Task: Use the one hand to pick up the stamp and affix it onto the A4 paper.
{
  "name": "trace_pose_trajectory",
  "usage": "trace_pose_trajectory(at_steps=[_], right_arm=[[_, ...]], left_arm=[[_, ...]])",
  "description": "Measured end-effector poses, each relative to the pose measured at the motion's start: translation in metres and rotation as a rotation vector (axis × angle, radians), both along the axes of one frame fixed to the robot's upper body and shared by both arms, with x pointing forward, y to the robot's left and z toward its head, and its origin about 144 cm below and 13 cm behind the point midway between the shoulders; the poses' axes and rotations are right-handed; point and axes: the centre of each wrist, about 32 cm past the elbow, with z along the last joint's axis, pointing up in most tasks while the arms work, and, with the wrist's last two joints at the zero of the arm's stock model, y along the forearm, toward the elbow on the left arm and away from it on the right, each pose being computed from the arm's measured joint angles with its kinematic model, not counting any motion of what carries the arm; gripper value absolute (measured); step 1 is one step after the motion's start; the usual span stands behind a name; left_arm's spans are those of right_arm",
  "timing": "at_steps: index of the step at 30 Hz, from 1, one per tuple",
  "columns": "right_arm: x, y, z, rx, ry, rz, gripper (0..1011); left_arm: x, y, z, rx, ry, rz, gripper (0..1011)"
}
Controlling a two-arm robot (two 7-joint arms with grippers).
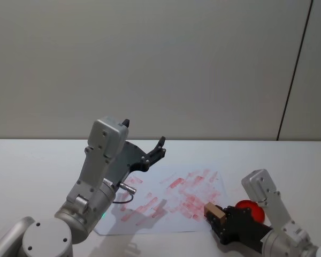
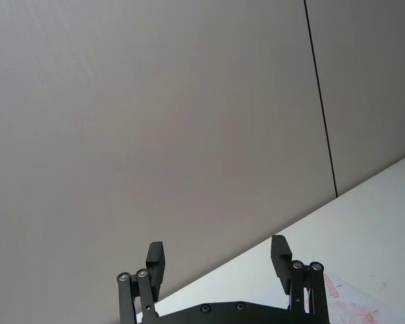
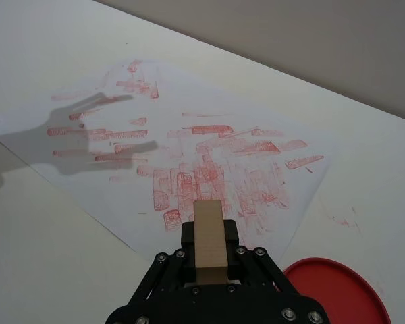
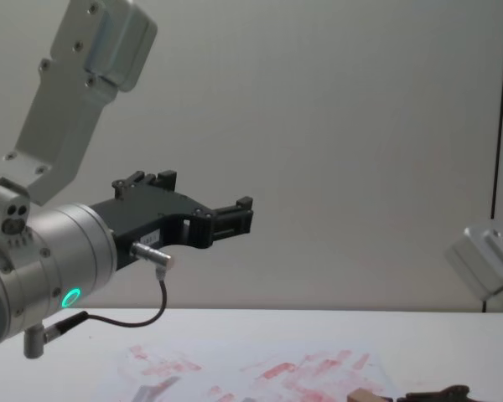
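Since the small rectangular stamp (image 1: 215, 212) of pale tan wood sits clamped in the black two-fingered right gripper (image 1: 218, 218), the pickup looks done; the pressing is what's left.

Head view: the right gripper is low at the near-right corner of the white A4 paper (image 1: 150, 220), a sheet w/ many red ink smudges lying flat on the white worktop (image 1: 37, 160). The stamp is at the sheet's edge; can't tell if it touches. The red round pad (image 1: 252, 210) is just beside the gripper, to its right. The left gripper (image 1: 159, 147), black on a big silver arm, hangs raised over the paper's far-left part, idle.

Left wrist view: the left fingers (image 2: 279, 253) are spread wide w/ nothing between them, aimed at the wall.

Right wrist view: the right fingers (image 3: 187, 237) are narrow, one each side of the stamp. The block juts fwd over the paper's near edge, w/ dense red prints just ahead and the pad beside. The stamp's face is hidden, so inked or not: can't tell.

Chest view: the left gripper is well above the worktop. The stamp's top shows at approx. sheet level.

Judgement: roughly halfway. What's left is to press the stamp down on the sheet, then lift off.
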Motion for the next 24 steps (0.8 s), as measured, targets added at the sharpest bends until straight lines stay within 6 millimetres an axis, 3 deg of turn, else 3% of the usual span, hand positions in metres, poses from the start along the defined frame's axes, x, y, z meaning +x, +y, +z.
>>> trace_pose_trajectory(at_steps=[18,24], right_arm=[[0.000,-0.002,-0.001,0.009,0.007,0.002,218],[-0.001,-0.005,0.012,0.052,-0.048,-0.027,218]], left_arm=[[0.000,0.000,0.000,0.000,0.000,0.000,1002],[0.000,0.000,0.000,0.000,0.000,0.000,1002]])
